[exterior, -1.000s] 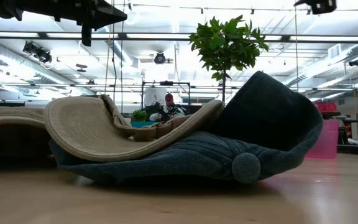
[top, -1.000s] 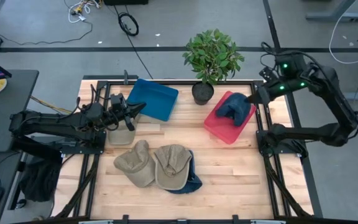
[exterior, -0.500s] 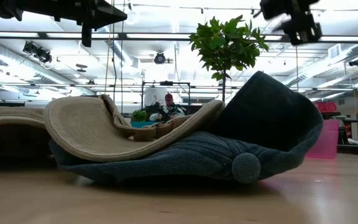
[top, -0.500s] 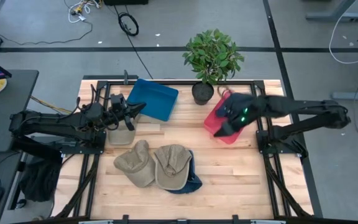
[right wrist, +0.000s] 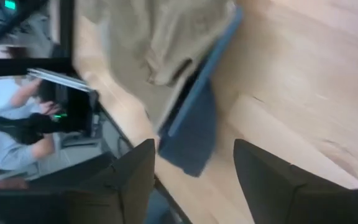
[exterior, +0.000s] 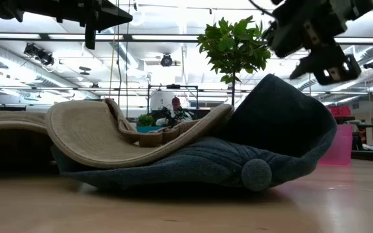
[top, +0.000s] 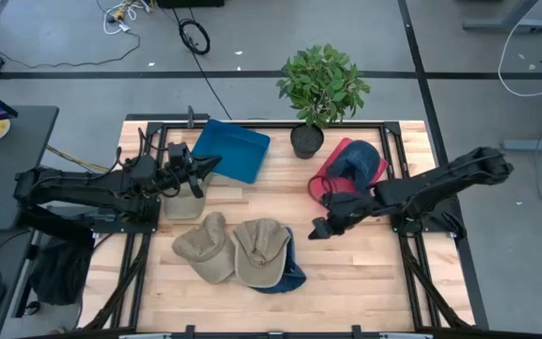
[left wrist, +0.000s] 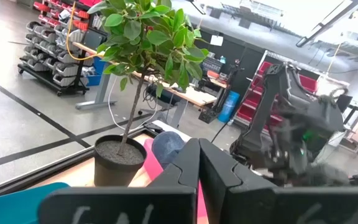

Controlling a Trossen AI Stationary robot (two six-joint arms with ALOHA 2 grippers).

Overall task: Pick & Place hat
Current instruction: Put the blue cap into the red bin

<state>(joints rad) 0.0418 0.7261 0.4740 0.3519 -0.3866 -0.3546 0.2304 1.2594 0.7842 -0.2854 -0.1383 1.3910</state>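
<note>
Nearest on the bench [top: 346,273] lie three hats in a loose pile: a blue hat [top: 290,275] at the bottom, a tan hat [top: 260,248] lying over it, and a second tan hat [top: 205,247] touching that one on its left. In the low view the blue hat [exterior: 264,152] fills the foreground with the tan hat [exterior: 102,139] draped on top.

Just right of the pile, above bare wood, hangs the right end effector [top: 320,229], its fingers [right wrist: 135,180] apart and grasping nothing; its wrist camera looks down on the edge of the tan and blue hats.

Farther back on the right sits a pink bin [top: 323,184] with another blue hat [top: 354,162] resting in it. At the far left the left end effector [top: 194,186] is clenched shut on nothing, beside a blue bin [top: 233,151]. A potted plant [top: 323,89] stands at the far edge between the two bins.
</note>
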